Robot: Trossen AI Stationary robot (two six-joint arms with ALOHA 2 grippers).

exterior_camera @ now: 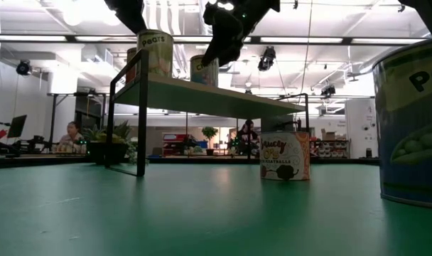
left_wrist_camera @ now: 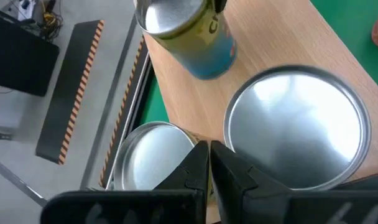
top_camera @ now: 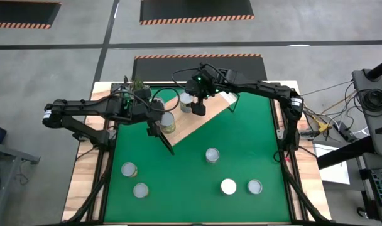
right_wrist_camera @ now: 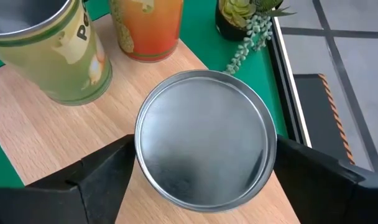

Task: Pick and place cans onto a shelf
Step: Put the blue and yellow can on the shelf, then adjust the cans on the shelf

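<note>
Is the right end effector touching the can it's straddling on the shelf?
Cannot tell. In the right wrist view the fingers flank the can on the shelf, but no clear contact or gap shows.

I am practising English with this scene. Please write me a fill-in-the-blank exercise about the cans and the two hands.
1. The right hand has its fingers on both sides of a can standing on the ____.
2. The left hand has its fingers ____.
3. On the green mat stand ____ cans.
4. Beside the shelf stands a potted ____.

Missing words: shelf; shut; five; plant

"PEAS" — shelf can (exterior_camera: 155,51)
</note>
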